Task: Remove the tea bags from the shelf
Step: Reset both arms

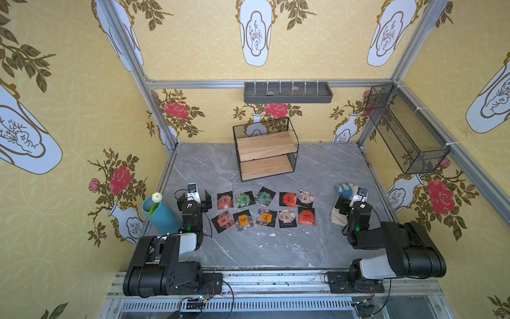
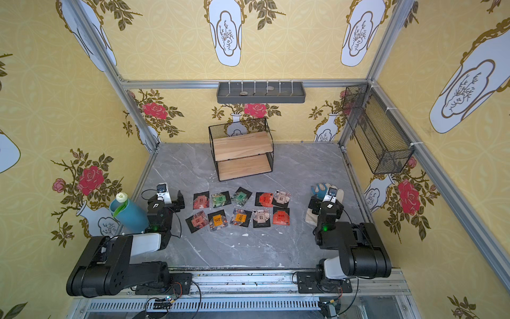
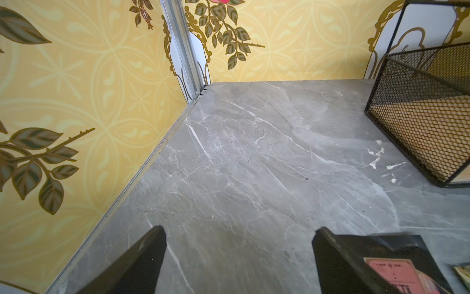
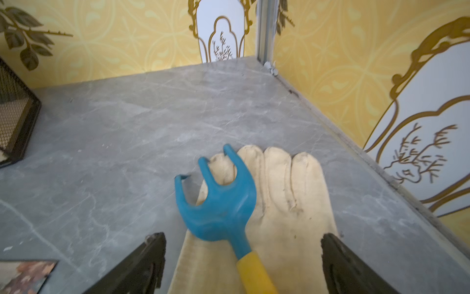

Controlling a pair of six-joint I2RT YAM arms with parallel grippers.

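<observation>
The shelf (image 1: 266, 149) (image 2: 242, 154) stands at the back centre of the marble table, and both wooden boards are bare. Several tea bags (image 1: 243, 220) (image 2: 218, 220) lie flat on the table in two rows between my arms. My left gripper (image 1: 194, 197) (image 3: 240, 230) is open over bare marble just left of the rows, with a red tea bag (image 3: 391, 275) beside one finger. My right gripper (image 1: 352, 197) (image 4: 243, 236) is open to the right of the rows, holding nothing. In the wrist views the shelf's mesh side (image 3: 419, 122) (image 4: 15, 119) shows at the edge.
A beige glove (image 4: 287, 193) with a blue toy rake (image 4: 221, 203) on it lies under my right gripper. A blue vase with a white flower (image 1: 161, 214) stands by my left arm. A grey wall tray (image 1: 287, 92) and a black mesh basket (image 1: 405, 129) hang on the walls.
</observation>
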